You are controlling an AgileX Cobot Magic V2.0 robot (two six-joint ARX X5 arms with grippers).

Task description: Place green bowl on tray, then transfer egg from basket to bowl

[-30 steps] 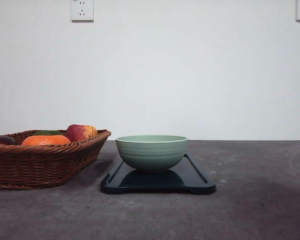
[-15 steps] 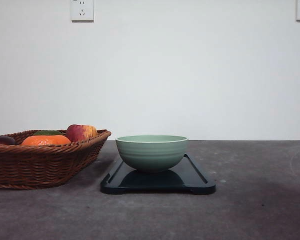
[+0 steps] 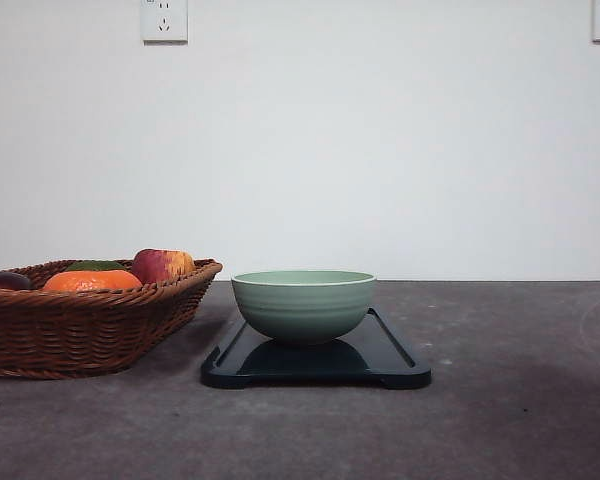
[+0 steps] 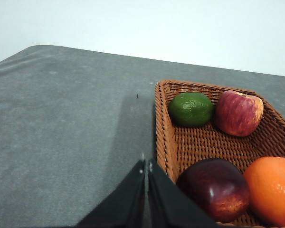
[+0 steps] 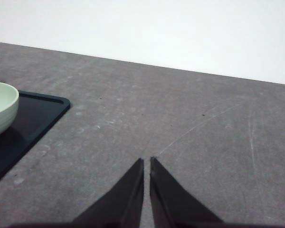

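- Grey table, white wall behind.
- From my seat the green bowl sits upright on the black tray, whose long axis runs away from the camera.
- Basket is at the bowl's 9 o'clock, cut off at the edge.
- Can't pick out the egg: I see an apple, a lime, an orange and something dark red, beside the fingers.
- Left gripper pinched closed, empty, by the basket rim.
- Right gripper closed too, over bare table.
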